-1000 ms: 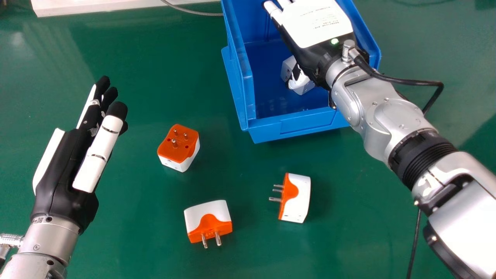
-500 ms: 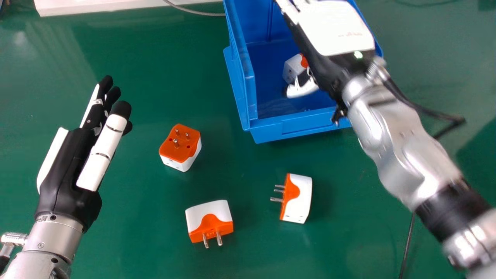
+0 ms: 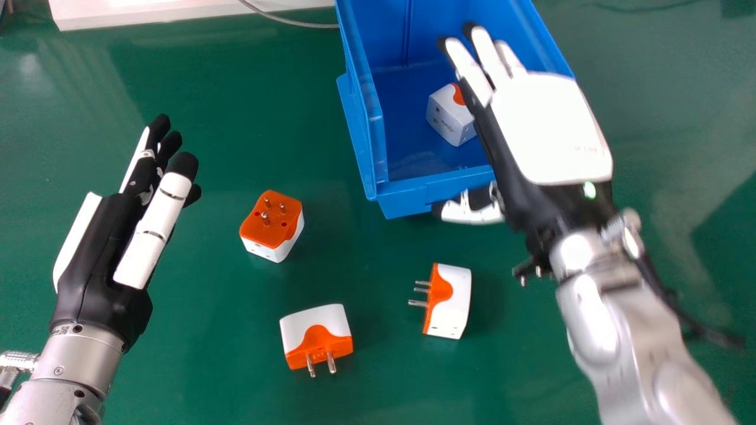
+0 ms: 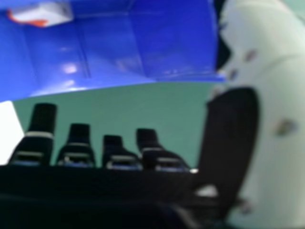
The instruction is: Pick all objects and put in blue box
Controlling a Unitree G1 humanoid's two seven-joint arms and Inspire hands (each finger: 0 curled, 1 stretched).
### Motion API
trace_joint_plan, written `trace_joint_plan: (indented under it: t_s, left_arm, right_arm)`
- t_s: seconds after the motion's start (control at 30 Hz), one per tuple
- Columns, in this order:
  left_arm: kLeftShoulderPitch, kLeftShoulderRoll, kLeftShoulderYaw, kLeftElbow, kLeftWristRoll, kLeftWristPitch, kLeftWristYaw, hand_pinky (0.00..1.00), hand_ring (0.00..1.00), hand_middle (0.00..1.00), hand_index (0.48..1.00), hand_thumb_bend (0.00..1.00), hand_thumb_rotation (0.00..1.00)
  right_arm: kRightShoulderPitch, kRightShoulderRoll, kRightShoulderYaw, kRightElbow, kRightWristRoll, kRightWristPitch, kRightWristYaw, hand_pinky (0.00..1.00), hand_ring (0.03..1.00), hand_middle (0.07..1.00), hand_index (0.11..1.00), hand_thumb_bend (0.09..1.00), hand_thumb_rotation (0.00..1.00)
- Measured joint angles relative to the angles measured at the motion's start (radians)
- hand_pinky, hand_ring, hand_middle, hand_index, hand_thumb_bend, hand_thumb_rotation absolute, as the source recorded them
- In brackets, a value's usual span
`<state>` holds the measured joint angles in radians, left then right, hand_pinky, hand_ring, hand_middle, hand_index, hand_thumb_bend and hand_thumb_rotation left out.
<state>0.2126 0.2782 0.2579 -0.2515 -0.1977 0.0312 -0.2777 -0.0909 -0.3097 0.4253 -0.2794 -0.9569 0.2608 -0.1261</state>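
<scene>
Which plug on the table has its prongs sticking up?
The left plug, nearest the left hand; the middle plug and right plug point theirs sideways.

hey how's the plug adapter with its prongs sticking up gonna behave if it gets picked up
The adapter will probably stay stiff, as its casing looks like hard plastic. It seems unlikely to roll, given its blocky shape and flattish sides. The smooth casing might slip a little, and a grip across the metal prongs would likely be less secure.

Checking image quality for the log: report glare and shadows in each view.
Head view: bright glare on the silver right forearm, pale sheen and darker shadow patches on the green table; right hand view: small bright reflections on the blue box.
</scene>
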Motion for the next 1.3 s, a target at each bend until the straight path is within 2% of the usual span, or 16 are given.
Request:
trace_joint_plan:
  t_s: [0.17,0.33,0.5,0.6,0.77,0.93,1.07,1.3]
  left_arm:
    - [-0.001,0.001,0.005,0.005,-0.001,0.0,-0.008,0.92,0.97,1.0,1.0,0.57,0.83]
    - [-0.001,0.001,0.006,0.005,-0.002,0.001,-0.008,0.92,0.97,1.0,1.0,0.57,0.82]
    - [-0.001,0.001,0.008,0.005,-0.009,0.001,-0.01,0.92,0.97,1.0,1.0,0.56,0.82]
    - [0.0,0.002,0.009,0.005,-0.01,0.001,-0.01,0.92,0.97,1.0,1.0,0.56,0.82]
    - [-0.001,0.004,0.017,0.005,-0.018,0.001,-0.014,0.92,0.97,1.0,1.0,0.56,0.82]
    - [-0.001,0.005,0.018,0.005,-0.018,0.001,-0.016,0.92,0.97,1.0,1.0,0.56,0.82]
    - [-0.004,0.005,0.018,0.006,-0.018,0.001,-0.018,0.92,0.97,1.0,1.0,0.56,0.82]
    - [-0.01,0.005,0.019,0.011,-0.018,0.001,-0.018,0.91,0.97,1.0,1.0,0.56,0.81]
  right_arm:
    - [0.218,0.069,0.017,-0.171,-0.027,0.012,-0.006,0.81,0.959,1.0,0.949,0.592,0.09]
    - [0.381,0.107,0.038,-0.251,-0.042,-0.009,-0.056,0.81,0.959,0.996,0.94,0.573,0.1]
    - [0.47,0.125,0.075,-0.264,-0.15,-0.017,-0.089,0.79,0.934,0.973,0.901,0.57,0.15]
    - [0.504,0.124,0.081,-0.257,-0.171,-0.029,-0.102,0.78,0.927,0.965,0.89,0.568,0.17]
    - [0.559,0.109,0.081,-0.196,-0.11,-0.119,-0.175,0.78,0.928,0.959,0.888,0.557,0.2]
    - [0.557,0.1,0.066,-0.134,-0.041,-0.186,-0.182,0.77,0.918,0.95,0.882,0.554,0.21]
    - [0.513,0.096,0.042,-0.087,0.01,-0.196,-0.151,0.77,0.911,0.944,0.879,0.551,0.22]
    - [0.456,0.101,0.031,-0.031,0.024,-0.191,-0.097,0.76,0.906,0.939,0.878,0.549,0.21]
